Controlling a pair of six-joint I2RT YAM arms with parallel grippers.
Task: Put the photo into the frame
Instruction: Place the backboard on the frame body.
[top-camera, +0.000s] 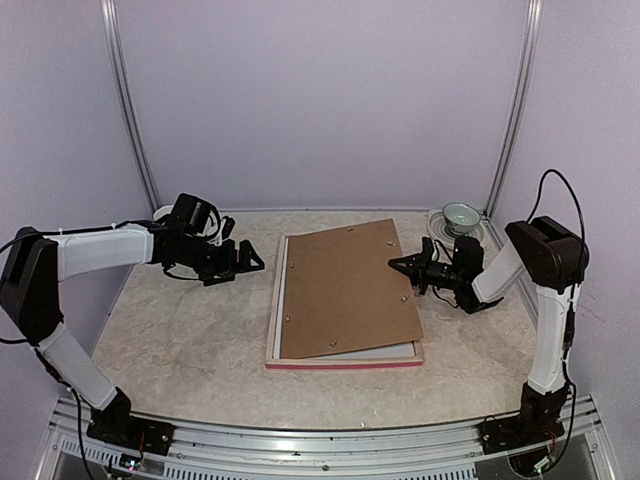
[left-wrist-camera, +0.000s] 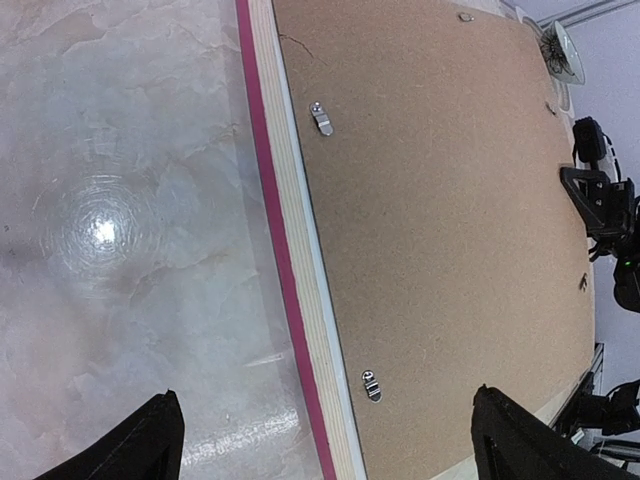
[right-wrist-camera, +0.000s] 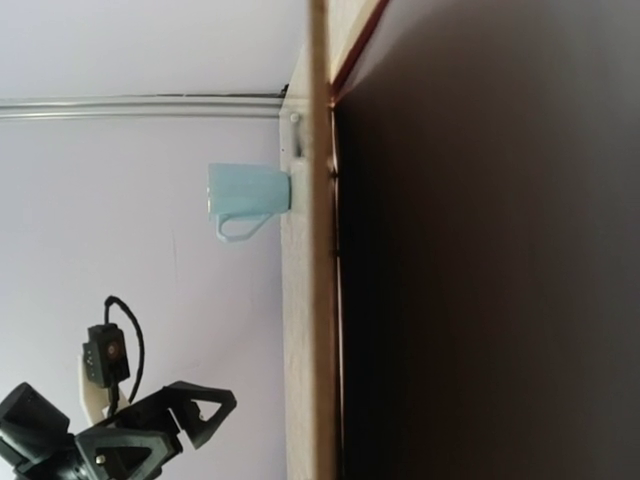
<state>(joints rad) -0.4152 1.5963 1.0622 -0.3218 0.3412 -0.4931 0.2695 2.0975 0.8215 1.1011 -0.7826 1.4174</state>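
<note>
Left claw (top-camera: 254, 259) spread, aimed inward; right claw (top-camera: 398, 265) at backing board (top-camera: 345, 290) edge.

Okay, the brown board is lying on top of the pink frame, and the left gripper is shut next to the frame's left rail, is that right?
Not quite. The left gripper is open, not shut: the left wrist view shows its fingers spread wide apart. The brown board does lie on the pink frame, with that gripper beside the left rail.
</note>
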